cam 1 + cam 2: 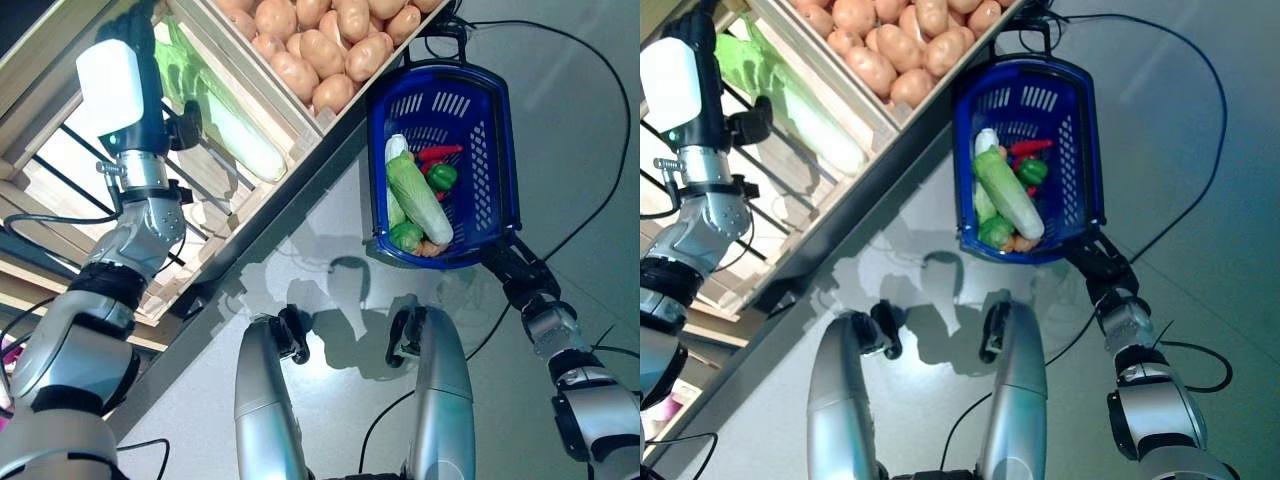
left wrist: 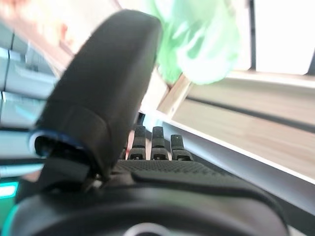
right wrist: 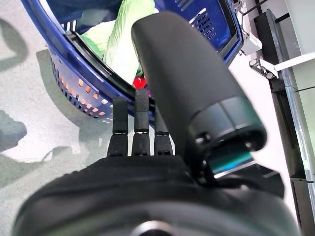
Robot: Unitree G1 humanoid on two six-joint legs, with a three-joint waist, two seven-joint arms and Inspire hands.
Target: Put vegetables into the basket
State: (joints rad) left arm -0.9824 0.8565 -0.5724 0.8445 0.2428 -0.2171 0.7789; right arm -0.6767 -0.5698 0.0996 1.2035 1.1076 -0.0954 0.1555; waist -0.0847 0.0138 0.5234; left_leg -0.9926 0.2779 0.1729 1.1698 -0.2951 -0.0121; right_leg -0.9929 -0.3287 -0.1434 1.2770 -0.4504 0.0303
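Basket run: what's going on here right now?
The right hand holds the blue basket by its near rim, beside the wooden shelf. The basket already holds two cabbages, a red chili and green peppers. The left hand is up at the shelf bin with another cabbage, next to the potatoes. It doesn't have a grip on it.

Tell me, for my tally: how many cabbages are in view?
3: two cabbages lie in the basket; another lies in the shelf crate beside the potatoes. Others may be hidden.
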